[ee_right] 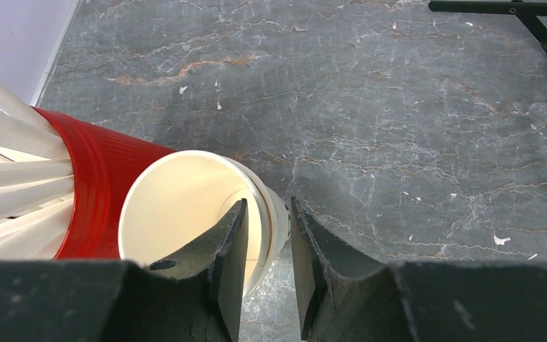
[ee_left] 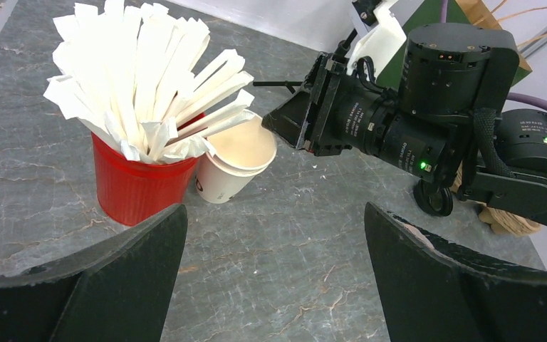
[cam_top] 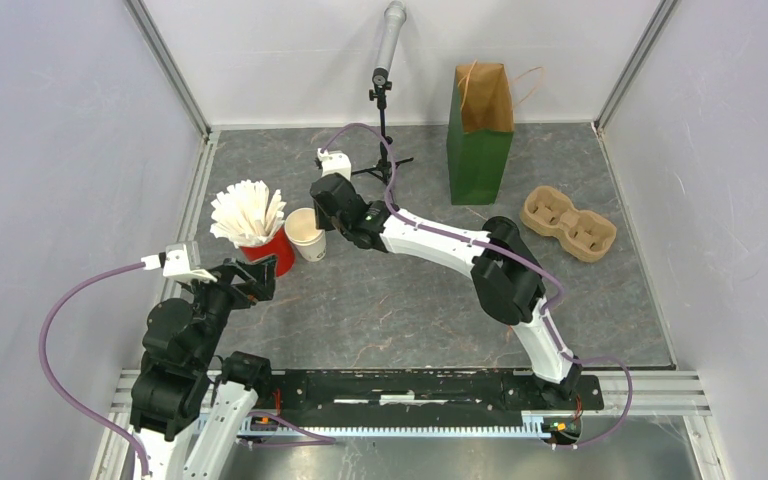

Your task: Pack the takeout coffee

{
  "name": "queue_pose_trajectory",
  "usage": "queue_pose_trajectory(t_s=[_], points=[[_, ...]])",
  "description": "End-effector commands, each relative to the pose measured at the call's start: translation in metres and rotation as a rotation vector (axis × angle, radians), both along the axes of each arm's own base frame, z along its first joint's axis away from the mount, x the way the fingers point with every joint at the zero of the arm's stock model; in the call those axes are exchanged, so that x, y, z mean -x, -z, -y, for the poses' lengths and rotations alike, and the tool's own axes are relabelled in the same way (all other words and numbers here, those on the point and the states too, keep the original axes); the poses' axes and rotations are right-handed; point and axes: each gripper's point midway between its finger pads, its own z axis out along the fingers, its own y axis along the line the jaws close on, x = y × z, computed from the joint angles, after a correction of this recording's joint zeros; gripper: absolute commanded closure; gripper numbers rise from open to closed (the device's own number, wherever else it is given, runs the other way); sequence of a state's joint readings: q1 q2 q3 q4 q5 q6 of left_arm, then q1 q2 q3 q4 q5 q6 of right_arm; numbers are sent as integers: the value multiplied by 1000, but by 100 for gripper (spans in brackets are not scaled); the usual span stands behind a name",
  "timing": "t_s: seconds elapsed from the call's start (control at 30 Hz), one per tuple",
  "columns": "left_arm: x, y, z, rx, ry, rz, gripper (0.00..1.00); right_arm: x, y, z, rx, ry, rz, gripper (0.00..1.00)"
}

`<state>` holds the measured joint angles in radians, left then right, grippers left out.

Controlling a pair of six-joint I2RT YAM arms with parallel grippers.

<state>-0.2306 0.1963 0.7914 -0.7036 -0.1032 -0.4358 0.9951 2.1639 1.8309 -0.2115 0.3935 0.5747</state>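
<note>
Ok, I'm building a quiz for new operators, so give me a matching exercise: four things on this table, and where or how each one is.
Things:
1. cream paper cup
2. red cup
3. green paper bag
4. cardboard carrier

States:
A. stands upright at the far side
B. full of white sticks
C. lies empty, right of the bag
D. wall between the right gripper's fingers

Pairs: 1-D, 2-B, 3-A, 4-C

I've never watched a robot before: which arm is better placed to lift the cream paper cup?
The right. The right tool is closing on the wall of the cream cup, one finger inside, one outside; the left tool hangs open, short of the red cup.
</note>
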Motion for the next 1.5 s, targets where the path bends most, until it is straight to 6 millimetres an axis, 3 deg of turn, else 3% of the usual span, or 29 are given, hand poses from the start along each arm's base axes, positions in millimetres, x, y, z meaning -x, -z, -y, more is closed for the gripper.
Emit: queue_pose_trajectory(t_s=[0.0, 0.27, 0.47, 0.6, 0.77, 1.0, 1.17, 1.23, 1.47], points=[[-4, -3, -2, 0, -14, 14, 0, -4, -15, -10, -26, -6, 33, 66], [-5, -3, -2, 0, -17, 13, 0, -5, -13, -9, -15, -1, 37, 66], [-5, -2, -2, -2, -15, 9, 0, -6, -15, -8, -9, -6, 46, 85], [-6, -1, -1, -6, -12, 4, 0, -7, -31, 0, -6, -11, 71, 100], [-7, -1, -1, -7, -11, -2, 0, -3, -60, 37, -16, -9, 102, 100], [-11, 2, 5, -6, 17, -31, 0, 29, -64, 104, -44, -44, 121, 100], [-7, -2, 36, 38, 180, -66, 3, 50, -61, 141, -71, -64, 101, 100], [-5, -6, 50, 84, 245, -92, 6, 58, -69, 153, -135, -80, 110, 100], [0, -3, 108, 319, 526, -243, 20, 96, -49, 211, -234, -94, 110, 100]])
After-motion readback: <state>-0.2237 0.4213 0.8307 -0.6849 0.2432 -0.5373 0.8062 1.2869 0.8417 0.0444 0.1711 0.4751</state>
